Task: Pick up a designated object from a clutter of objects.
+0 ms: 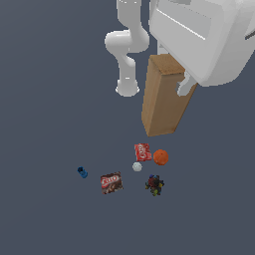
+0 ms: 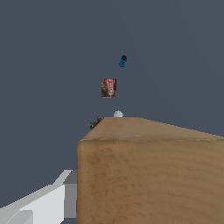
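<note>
The tall plain tan box (image 1: pixel 163 99) hangs from my gripper (image 1: pixel 172 79), which is shut on its upper end; one white finger (image 1: pixel 185 85) shows against its side, the other is hidden behind it. The box appears raised off the dark floor and slightly tilted. In the wrist view the box (image 2: pixel 148 175) fills the lower frame, with one finger (image 2: pixel 48 201) beside it. The rest of the clutter lies on the floor below the box in the exterior view.
On the floor lie a red packet (image 1: pixel 142 152), an orange ball (image 1: pixel 160 157), a white ball (image 1: pixel 137 167), a blue toy (image 1: pixel 82 172), a dark red-brown box (image 1: pixel 111 183) and a dark multicoloured lump (image 1: pixel 155 185). The arm's base (image 1: pixel 127 87) stands behind.
</note>
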`<state>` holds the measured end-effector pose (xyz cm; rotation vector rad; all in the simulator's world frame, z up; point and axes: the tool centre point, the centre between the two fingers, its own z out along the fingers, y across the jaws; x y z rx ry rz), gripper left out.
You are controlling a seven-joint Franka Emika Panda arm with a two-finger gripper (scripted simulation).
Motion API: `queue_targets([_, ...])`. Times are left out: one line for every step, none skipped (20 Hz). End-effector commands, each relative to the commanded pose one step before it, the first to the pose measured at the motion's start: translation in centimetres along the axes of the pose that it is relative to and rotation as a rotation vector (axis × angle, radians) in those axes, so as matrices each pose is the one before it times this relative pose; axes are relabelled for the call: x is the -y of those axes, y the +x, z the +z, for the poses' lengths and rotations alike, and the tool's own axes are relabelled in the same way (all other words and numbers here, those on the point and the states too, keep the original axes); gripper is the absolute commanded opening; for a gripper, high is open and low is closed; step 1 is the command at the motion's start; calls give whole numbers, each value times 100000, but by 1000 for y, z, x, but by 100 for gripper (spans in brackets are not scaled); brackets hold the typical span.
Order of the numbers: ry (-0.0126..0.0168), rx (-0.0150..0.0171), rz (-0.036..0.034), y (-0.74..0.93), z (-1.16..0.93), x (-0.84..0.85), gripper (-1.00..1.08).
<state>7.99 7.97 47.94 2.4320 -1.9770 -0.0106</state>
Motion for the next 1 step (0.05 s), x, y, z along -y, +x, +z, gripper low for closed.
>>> queue_targets([1004, -68, 36, -1, -612, 35, -100])
